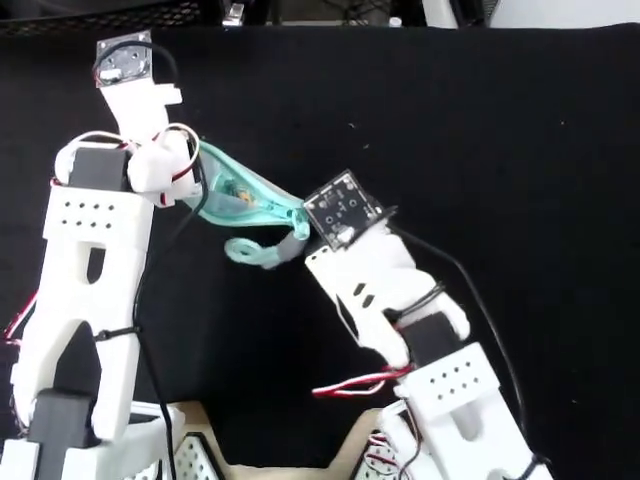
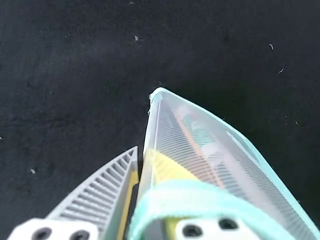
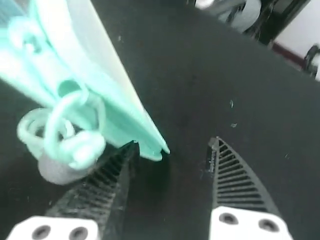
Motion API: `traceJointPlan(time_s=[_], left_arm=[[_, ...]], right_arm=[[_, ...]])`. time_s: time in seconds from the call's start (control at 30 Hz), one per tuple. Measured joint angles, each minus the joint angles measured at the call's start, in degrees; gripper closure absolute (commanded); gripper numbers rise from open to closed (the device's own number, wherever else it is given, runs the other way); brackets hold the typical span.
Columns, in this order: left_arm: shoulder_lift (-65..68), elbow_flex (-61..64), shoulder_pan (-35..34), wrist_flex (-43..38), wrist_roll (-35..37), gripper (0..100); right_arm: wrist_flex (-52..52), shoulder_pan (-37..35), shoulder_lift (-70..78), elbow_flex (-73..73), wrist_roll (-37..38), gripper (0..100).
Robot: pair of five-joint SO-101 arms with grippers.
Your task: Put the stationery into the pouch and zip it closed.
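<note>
Upper left of the high view, we have the left gripper [image 1: 195, 178], fingers pinching the pouch [image 1: 250, 203] above the counter [image 1: 480, 130]. Centre: stationery [image 2: 162, 170] looks inside already. Right gripper [image 3: 173, 144], fingers spread beside the pull cord [image 3: 65, 130]; zipping likely remains.

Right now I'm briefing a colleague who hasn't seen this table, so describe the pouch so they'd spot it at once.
Over the black table, the pouch stretches from the left gripper, which clamps one end, toward the open right gripper. It is the only mint-green, see-through thing there, with a looped cord dangling at the right gripper's end.
</note>
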Motion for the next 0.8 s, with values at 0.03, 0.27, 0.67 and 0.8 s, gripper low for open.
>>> traceJointPlan(time_s=[0.03, 0.27, 0.67, 0.8], left_arm=[[0.79, -0.18, 0.00, 0.44, 0.00, 97], [1.23, -0.53, 0.00, 1.05, 0.00, 97], [1.23, -0.53, 0.00, 0.44, 0.00, 97], [1.23, -0.53, -0.09, 0.44, 0.00, 97]], right_arm=[[0.70, 0.00, 0.70, -0.44, 0.00, 77.3], [15.74, 0.00, -4.48, -5.98, -0.09, 77.3], [19.60, -6.95, -29.01, 3.34, -6.33, 76.9], [11.78, -7.12, -29.80, 11.60, -6.86, 76.6]])
